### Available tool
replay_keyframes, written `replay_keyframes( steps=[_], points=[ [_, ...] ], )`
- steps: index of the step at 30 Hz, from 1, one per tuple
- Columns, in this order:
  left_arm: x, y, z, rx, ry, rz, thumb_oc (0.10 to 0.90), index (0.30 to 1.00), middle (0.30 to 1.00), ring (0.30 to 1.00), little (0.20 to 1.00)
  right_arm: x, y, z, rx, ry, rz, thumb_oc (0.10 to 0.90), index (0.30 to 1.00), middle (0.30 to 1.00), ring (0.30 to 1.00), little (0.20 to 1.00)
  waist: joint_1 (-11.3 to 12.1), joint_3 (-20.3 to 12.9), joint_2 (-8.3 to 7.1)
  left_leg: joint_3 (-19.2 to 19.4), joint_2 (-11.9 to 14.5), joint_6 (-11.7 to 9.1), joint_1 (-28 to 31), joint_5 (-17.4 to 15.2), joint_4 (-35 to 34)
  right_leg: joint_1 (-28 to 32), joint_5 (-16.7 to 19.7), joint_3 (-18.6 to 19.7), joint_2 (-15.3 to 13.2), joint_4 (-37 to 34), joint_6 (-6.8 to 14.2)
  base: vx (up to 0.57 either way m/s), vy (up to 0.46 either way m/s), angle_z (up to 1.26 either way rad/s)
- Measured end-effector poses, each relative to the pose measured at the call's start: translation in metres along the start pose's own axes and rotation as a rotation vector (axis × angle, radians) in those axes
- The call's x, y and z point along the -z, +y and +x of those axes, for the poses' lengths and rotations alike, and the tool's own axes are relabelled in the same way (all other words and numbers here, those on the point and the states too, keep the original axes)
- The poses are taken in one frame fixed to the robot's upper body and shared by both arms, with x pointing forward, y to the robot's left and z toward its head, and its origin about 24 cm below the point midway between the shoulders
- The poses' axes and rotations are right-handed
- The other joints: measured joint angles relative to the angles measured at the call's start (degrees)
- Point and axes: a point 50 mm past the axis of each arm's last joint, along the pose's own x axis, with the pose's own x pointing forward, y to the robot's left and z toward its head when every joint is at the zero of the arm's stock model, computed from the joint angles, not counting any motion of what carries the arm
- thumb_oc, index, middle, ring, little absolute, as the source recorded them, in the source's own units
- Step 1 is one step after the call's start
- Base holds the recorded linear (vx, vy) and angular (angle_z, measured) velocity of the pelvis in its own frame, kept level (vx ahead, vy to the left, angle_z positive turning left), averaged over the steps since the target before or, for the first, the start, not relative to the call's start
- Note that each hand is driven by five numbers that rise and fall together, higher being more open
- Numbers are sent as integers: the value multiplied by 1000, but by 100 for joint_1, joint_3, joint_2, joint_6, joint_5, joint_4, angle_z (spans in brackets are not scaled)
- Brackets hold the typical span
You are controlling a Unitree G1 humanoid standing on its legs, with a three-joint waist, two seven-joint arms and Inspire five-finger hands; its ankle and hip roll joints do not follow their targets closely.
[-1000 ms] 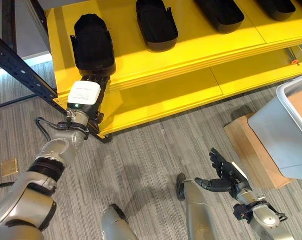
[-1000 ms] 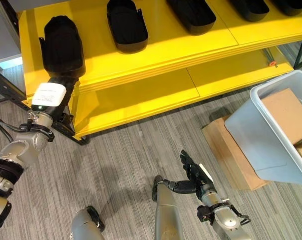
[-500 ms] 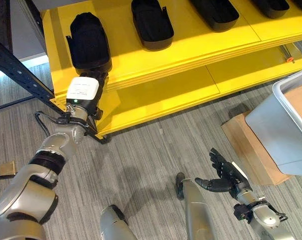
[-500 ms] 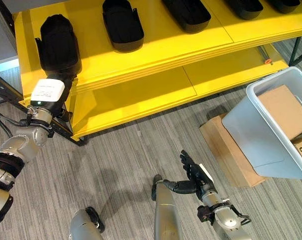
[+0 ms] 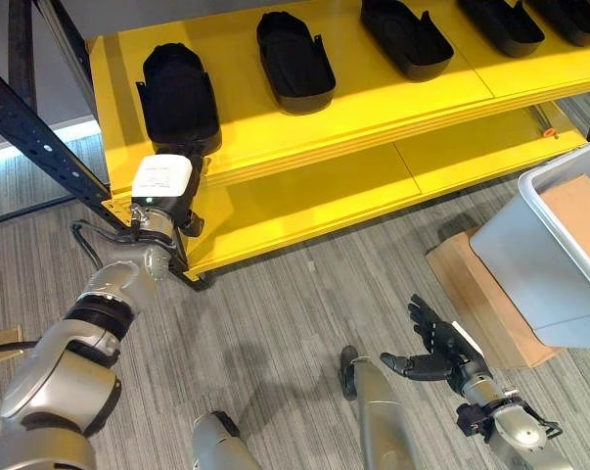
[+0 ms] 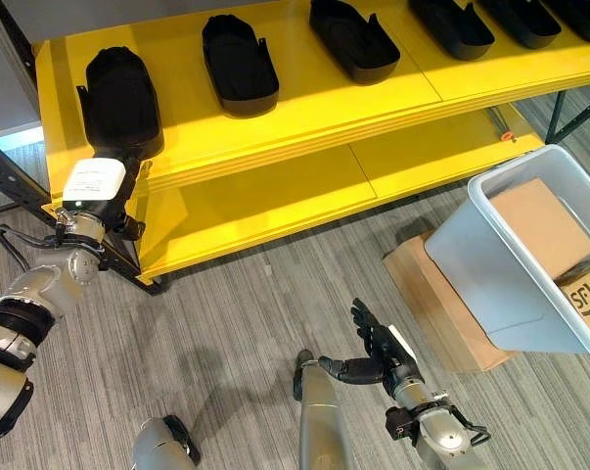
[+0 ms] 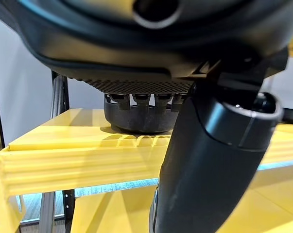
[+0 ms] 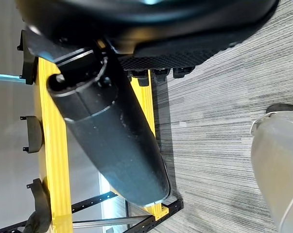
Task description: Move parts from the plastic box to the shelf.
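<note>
Several black moulded parts lie in a row on the yellow shelf [image 5: 373, 96]. The leftmost part [image 5: 179, 93] lies at the shelf's left end, with another part [image 5: 295, 61] beside it. My left hand [image 5: 190, 166] is at the shelf's front edge, just below that leftmost part. In the left wrist view its fingertips [image 7: 142, 100] are straight and reach the part's near end [image 7: 136, 124]; its thumb [image 7: 209, 170] holds nothing. My right hand [image 6: 381, 349] hangs open and empty low over the floor. The grey plastic box [image 6: 476, 269] stands at the right.
The plastic box holds cardboard cartons [image 6: 539, 211] and rests on a cardboard box [image 6: 424, 302]. A lower yellow shelf board [image 5: 314, 191] lies under the upper one. A dark steel upright [image 5: 35, 122] stands at the rack's left. Grey striped floor lies between rack and box.
The whole picture has shifted, so the camera moved. My left hand stays at the leftmost part's near end, and my right hand keeps its open pose.
</note>
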Motion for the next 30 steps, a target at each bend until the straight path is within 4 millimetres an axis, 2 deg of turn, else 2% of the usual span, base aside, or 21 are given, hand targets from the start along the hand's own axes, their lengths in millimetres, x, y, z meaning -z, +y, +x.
replay_keyframes(
  steps=[12,18,20,30],
  points=[
    [6,0,1,3,39,-32,900,1000,1000,1000,1000,0,0,0,0,0,1,900,1000,1000,1000,1000,-100,-1,1,15,5,0,10,0,2,-1,23,21,19,-21,3,0,0,0],
    [3,-1,2,1,47,-76,900,1000,1000,1000,1000,0,0,0,0,0,1,900,1000,1000,1000,1000,-112,-2,3,43,6,3,23,-2,3,-2,50,39,24,-52,7,0,0,0],
    [-3,-4,5,4,56,-132,900,1000,1000,1000,1000,0,0,0,-1,-1,2,900,1000,1000,1000,1000,-101,-3,5,62,6,8,22,-5,3,-2,76,48,26,-82,8,0,0,0],
    [-4,0,8,-10,67,-176,900,1000,1000,1000,1000,0,0,0,-1,0,2,900,1000,1000,1000,1000,-120,-4,4,67,16,10,27,-5,15,-3,84,57,43,-84,3,0,0,0]
  ],
)
